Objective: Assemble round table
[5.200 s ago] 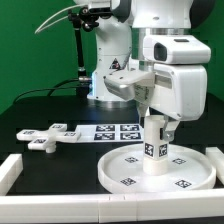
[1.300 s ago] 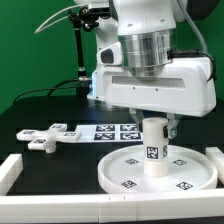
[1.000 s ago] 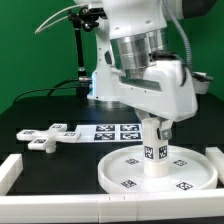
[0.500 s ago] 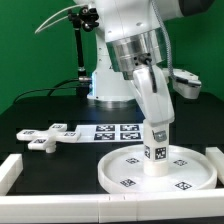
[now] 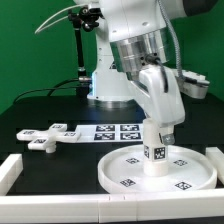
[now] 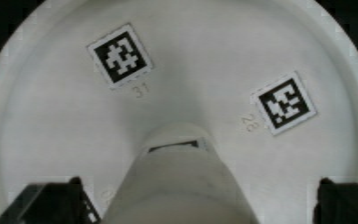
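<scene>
The disc (image 5: 108, 172) lies flat on the table (image 5: 40, 112), rim up, so that it serves as a steady seat for the other parts. The leg (image 5: 154, 156) stands upright at the centre of the disc, its foot in contact with the disc floor; I judge this to be the mounting position, though I cannot see the joint itself. The gripper (image 5: 157, 130) hangs directly above the disc centre and reaches down over the upper end of the leg, with the wrist turned at an angle. In the wrist view the gripper (image 6: 190, 205) straddles the leg (image 6: 179, 185): the two dark fingers (image 6: 51, 202) stand wide apart, and a strip of white disc (image 6: 194, 50) shows between each finger and the leg. I therefore read the jaws as parted and holding nothing, and the leg as standing by its own seating. I judge this posture to suit a fresh hold for turning the leg further into the disc. The base (image 5: 45, 137) stands on its short peg on the table, well apart from the disc on the exterior view's left, out of the arm's working path until the leg is fixed. The marker board (image 5: 115, 131) lies just behind the disc.
</scene>
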Robot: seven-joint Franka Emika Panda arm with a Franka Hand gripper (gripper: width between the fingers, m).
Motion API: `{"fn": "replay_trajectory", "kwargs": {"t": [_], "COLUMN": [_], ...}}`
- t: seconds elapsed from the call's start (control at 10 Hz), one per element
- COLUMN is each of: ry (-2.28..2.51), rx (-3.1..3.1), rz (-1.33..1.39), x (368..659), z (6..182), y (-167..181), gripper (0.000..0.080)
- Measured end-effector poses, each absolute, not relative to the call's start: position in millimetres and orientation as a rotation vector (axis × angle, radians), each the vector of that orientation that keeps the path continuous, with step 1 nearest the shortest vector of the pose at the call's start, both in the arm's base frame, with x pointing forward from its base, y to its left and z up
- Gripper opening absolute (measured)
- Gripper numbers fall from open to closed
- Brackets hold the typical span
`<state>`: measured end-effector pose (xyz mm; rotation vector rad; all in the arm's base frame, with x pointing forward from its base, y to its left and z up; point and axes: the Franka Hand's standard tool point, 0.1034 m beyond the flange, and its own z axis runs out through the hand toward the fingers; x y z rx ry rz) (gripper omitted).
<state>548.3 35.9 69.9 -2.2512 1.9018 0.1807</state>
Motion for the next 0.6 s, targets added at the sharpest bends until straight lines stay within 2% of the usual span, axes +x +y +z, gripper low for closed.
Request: {"fn": "replay_trajectory", "kwargs": {"t": [0.6], "ry": [1.223], "rx": [-2.701], "rz": [0.083], "x": [549.0], "z": [71.3], "y": [33.4], "gripper": [0.0649]}}
